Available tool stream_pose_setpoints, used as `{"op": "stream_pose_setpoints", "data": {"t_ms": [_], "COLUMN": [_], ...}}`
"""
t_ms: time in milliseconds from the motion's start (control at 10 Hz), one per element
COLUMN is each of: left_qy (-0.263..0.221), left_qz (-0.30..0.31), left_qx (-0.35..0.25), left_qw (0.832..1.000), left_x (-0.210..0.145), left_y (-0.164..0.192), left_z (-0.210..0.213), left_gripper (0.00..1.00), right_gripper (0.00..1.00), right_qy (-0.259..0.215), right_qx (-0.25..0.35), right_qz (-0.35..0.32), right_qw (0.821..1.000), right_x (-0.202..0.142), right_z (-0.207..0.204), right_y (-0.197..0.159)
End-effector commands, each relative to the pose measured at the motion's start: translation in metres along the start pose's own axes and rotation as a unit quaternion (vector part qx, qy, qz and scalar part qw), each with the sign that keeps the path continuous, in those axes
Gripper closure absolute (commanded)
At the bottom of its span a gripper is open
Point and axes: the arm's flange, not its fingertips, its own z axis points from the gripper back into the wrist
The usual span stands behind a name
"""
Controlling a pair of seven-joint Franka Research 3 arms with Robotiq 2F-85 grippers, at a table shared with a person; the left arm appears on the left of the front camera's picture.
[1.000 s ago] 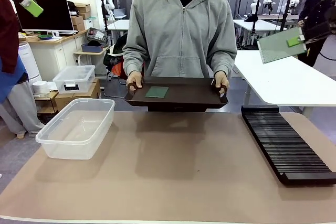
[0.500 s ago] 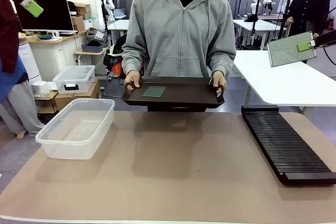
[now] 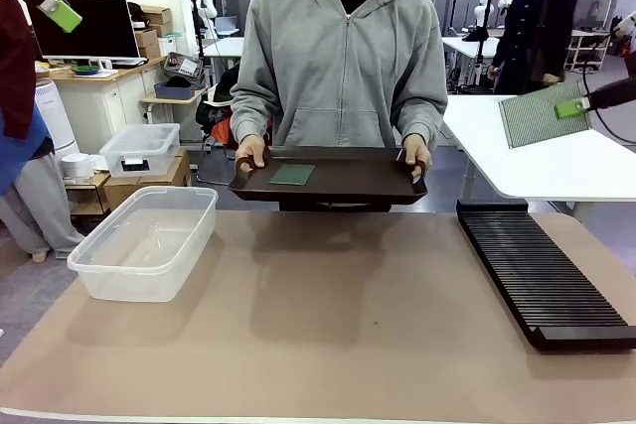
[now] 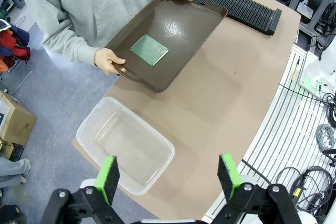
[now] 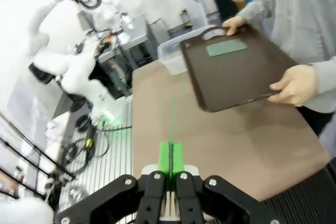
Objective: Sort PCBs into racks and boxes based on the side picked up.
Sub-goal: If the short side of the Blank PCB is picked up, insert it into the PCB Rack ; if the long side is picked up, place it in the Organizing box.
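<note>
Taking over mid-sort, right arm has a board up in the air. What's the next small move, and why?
Probably ease the right gripper down toward the rack. It is shut on a PCB, held high over on the rack's side, and the slots look empty. The tub sits far over on the left side.

Even overhead light was cast, glare was caught on the tray (image 4: 173,24), and the right wrist view was blurred.

**Hard to see**

The front view's edge cuts off my right gripper (image 3: 572,106) past its pad. From my right wrist the held PCB (image 5: 171,121) is a blurred, edge-on streak. The second PCB's (image 3: 295,175) face is too small to tell.
</note>
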Motion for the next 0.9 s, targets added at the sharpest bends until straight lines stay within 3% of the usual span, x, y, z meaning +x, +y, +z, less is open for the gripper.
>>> {"op": "stream_pose_setpoints", "data": {"t_ms": [0, 200, 400, 600, 800], "left_qy": [-0.004, -0.004, -0.004, -0.004, -0.004], "left_qz": [-0.002, -0.002, -0.002, -0.002, -0.002], "left_qx": [-0.005, -0.005, -0.005, -0.005, -0.005], "left_qw": [1.000, 1.000, 1.000, 1.000, 1.000], "left_x": [-0.002, -0.002, -0.002, -0.002, -0.002], "left_y": [0.000, 0.000, 0.000, 0.000, 0.000], "left_z": [-0.001, -0.001, -0.001, -0.001, -0.001], "left_gripper": [0.00, 0.00, 0.00, 0.00, 0.00], "right_gripper": [0.98, 0.98, 0.98, 0.98, 0.98], "right_qy": [0.025, 0.030, 0.056, 0.057, 0.048], "right_qx": [0.061, 0.007, 0.010, -0.024, -0.055], "right_qz": [0.074, 0.161, 0.213, 0.238, 0.212], "right_qw": [0.995, 0.986, 0.975, 0.969, 0.974], "right_x": [-0.018, -0.034, -0.053, -0.068, -0.087], "right_z": [0.025, 0.034, 0.039, 0.040, 0.047], "right_y": [-0.008, -0.029, -0.047, -0.067, -0.086]}}
